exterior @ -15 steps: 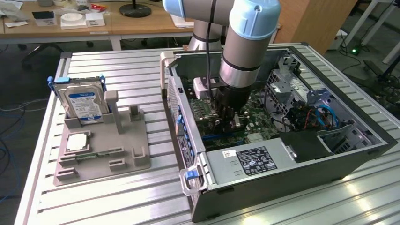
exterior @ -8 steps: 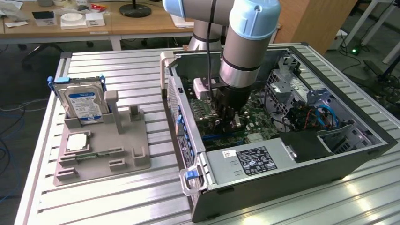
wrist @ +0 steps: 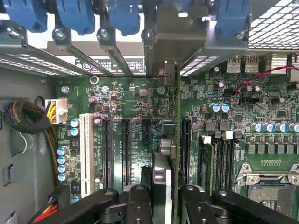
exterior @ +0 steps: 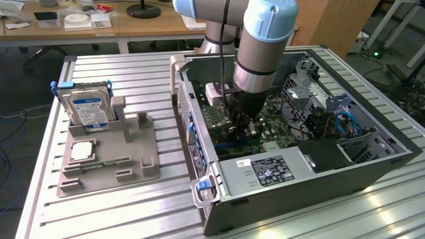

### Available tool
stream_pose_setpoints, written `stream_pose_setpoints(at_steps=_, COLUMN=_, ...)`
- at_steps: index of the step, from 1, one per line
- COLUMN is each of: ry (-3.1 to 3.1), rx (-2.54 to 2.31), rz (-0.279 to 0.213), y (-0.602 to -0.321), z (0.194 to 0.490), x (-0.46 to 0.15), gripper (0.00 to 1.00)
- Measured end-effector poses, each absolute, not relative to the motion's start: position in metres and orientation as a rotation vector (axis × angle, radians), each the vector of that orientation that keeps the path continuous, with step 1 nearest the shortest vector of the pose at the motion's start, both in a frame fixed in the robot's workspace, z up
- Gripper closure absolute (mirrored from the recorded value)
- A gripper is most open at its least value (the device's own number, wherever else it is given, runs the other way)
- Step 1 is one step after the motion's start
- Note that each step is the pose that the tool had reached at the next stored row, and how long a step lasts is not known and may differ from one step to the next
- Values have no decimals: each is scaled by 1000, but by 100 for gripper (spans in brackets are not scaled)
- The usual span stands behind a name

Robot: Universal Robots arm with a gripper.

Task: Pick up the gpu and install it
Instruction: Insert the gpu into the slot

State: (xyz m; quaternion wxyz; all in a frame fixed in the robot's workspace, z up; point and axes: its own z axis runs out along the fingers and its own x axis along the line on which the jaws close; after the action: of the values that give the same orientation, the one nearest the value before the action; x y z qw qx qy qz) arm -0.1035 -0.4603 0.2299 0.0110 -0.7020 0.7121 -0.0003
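gripper holds the thin green card with black block, the gpu, tight between its black fingers. card stands on edge, long side along the black slots of the green board just under it.

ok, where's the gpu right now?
Inside the open PC case, clamped edge-on in the claw over the motherboard: the gpu stands above the black expansion slots.

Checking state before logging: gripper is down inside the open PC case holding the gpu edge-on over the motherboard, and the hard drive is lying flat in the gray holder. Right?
One thing is off: the hard drive stands upright in the gray holder, not flat, as the exterior view shows. The rest holds: the gripper is inside the open PC case, holding the gpu edge-on over the motherboard.
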Motion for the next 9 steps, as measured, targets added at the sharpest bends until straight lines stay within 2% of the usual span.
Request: stream_pose_setpoints(at_steps=9, ry=2206, rx=-2206, rz=-1, y=-459, z=230, x=-103, gripper=72)
